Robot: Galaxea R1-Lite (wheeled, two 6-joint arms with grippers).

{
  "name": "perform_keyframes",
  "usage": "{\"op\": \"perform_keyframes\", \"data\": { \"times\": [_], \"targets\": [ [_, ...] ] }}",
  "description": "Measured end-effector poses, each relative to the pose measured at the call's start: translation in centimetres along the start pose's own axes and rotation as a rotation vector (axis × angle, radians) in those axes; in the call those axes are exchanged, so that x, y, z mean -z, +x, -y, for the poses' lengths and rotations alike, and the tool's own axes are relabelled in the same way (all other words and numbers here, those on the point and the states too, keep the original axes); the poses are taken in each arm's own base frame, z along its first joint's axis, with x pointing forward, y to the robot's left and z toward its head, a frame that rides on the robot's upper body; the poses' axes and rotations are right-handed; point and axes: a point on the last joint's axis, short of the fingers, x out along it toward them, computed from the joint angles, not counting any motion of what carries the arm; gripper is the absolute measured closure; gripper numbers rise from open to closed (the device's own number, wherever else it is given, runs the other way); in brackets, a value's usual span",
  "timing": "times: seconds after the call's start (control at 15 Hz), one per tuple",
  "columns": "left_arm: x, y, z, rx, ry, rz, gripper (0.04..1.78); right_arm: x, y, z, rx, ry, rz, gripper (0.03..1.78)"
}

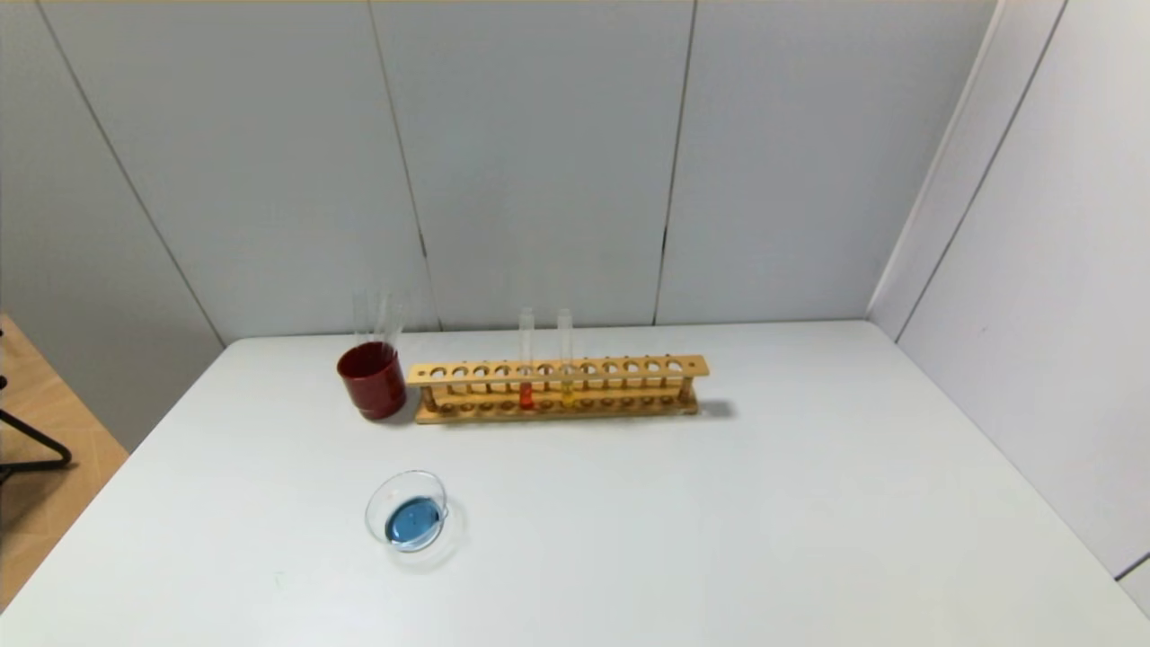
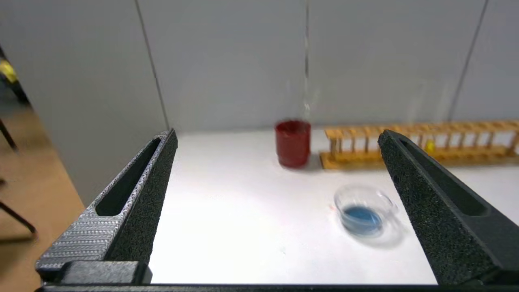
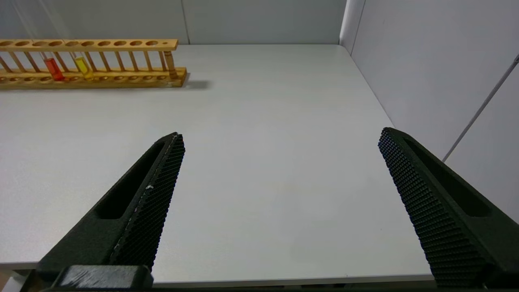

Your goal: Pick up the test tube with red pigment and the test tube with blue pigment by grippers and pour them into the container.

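Observation:
The test tube with red pigment (image 1: 526,382) stands upright in the wooden rack (image 1: 629,367), a yellow-liquid tube (image 1: 565,377) beside it; it also shows in the right wrist view (image 3: 52,68). The container (image 1: 382,499), a clear glass dish, sits on the table in front of the rack and holds blue liquid. No tube with blue liquid shows; clear empty tubes (image 1: 377,314) stand in the dark red cup (image 1: 370,382). My left gripper (image 2: 277,134) is open and empty, back from the dish (image 2: 377,196). My right gripper (image 3: 281,134) is open and empty over the table's near right part. Neither gripper shows in the head view.
The white table (image 1: 719,521) is walled by grey panels behind and on the right. The red cup stands against the rack's left end. The table's left edge drops to a wooden floor (image 1: 36,404).

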Motion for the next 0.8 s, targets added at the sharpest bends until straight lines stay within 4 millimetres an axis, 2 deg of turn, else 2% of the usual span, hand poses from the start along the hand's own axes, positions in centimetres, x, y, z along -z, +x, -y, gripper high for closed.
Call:
{"op": "perform_keyframes", "data": {
  "times": [0.33, 0.8],
  "targets": [
    [2.7, -0.4, 0.2, 0.058, 0.022, -0.255, 0.07, 0.0, 0.0, 0.0, 0.000, 0.000, 0.000, 0.06],
    [2.7, -0.4, 0.2, 0.064, 0.020, -0.257, 0.07, 0.0, 0.0, 0.0, 0.000, -0.001, 0.000, 0.06]
  ]
}}
